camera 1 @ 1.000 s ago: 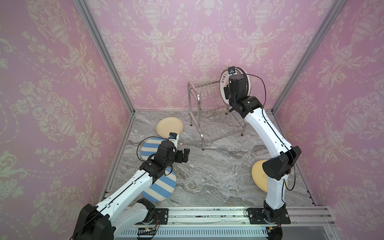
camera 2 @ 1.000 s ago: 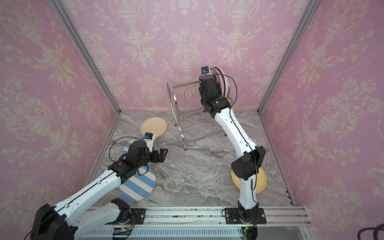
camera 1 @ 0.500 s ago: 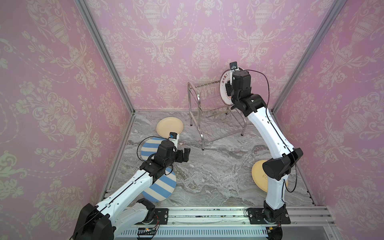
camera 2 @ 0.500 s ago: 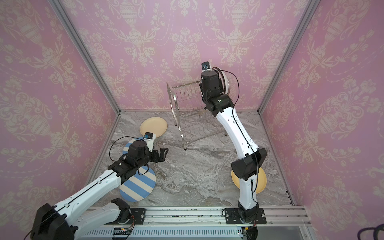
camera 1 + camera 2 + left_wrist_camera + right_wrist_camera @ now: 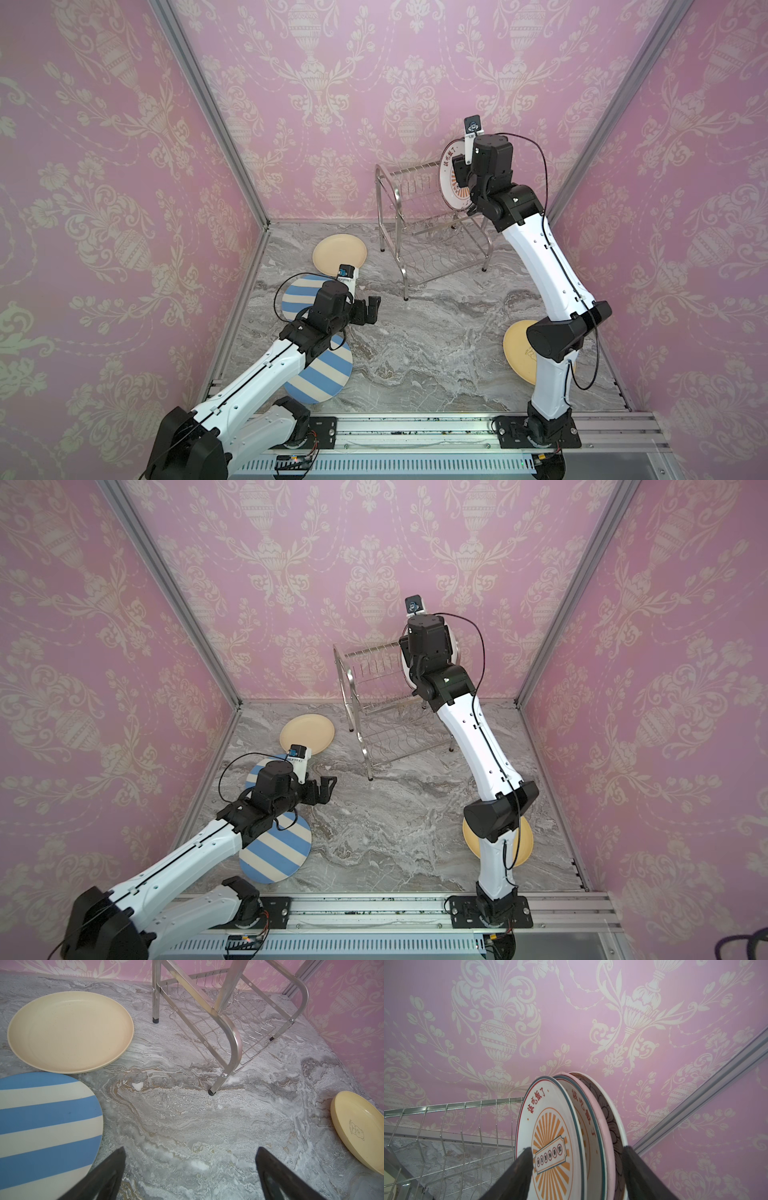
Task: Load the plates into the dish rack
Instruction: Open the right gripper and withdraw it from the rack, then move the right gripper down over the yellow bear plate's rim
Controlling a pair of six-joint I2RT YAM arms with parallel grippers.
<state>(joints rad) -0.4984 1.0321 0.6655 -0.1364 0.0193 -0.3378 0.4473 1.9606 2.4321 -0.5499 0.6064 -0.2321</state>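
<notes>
While four plates (image 5: pixel 550 1136) stand upright in dish rack (image 5: pixel 430 226) top tier | right jaws wide astride them; left jaws open, empty

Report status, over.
Left gripper open above table. Right gripper open, straddling racked plates. Four stand in dish rack; four loose plates flat on table. Nothing blocking.

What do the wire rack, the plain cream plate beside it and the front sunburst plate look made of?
Shiny wire dish rack: polished metal, likely stainless steel; bright reflections on tubes and wires.
Plain cream-yellow round plate: matte, faintly speckled, no glare; perhaps melamine or bamboo fibre.
White round plate with orange sunburst, frontmost in the rack: smooth, printed, teal rim; ceramic or melamine, cannot tell.
</notes>
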